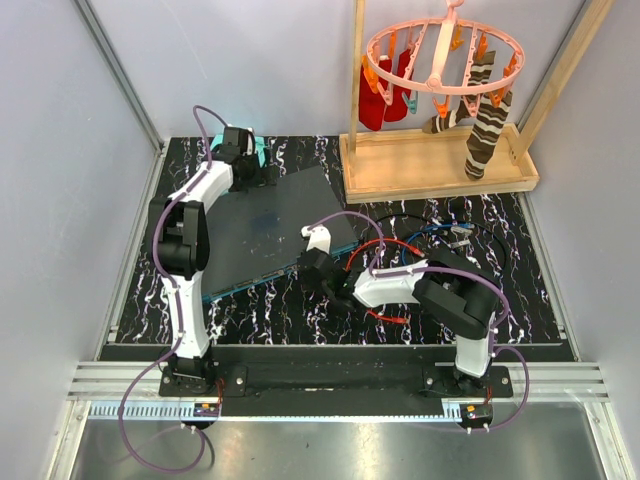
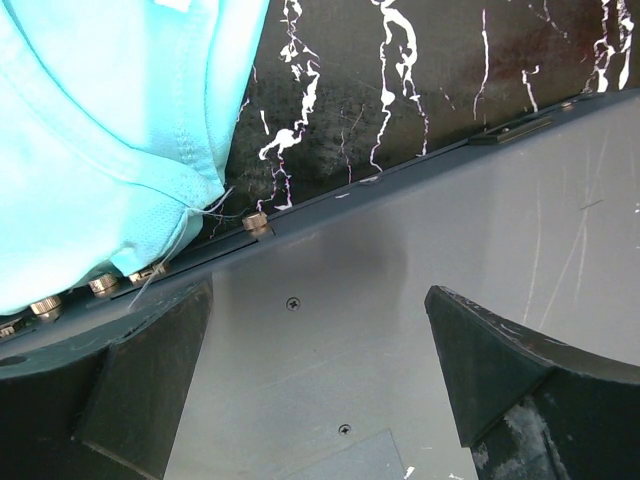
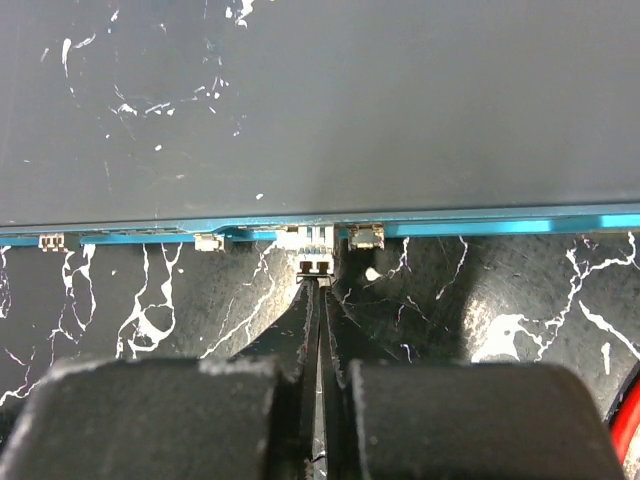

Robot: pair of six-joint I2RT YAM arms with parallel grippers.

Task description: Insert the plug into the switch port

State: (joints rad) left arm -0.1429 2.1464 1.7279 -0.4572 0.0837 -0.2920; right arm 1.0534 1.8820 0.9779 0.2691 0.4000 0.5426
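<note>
Hemmed by pale grey walls (image 1: 60, 90); black white-veined tabletop (image 1: 545, 290) below; at back right, wooden stand (image 1: 430, 170) hung with pink peg hanger (image 1: 443, 88)

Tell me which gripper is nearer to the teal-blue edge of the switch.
Right. The right gripper is shut directly at the teal-blue edge. The left gripper hovers open above the switch's opposite edge, beside the teal cloth.

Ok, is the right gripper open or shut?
Shut: the right gripper has its fingers pressed together, only a thin slit between, tips by the switch.
</note>
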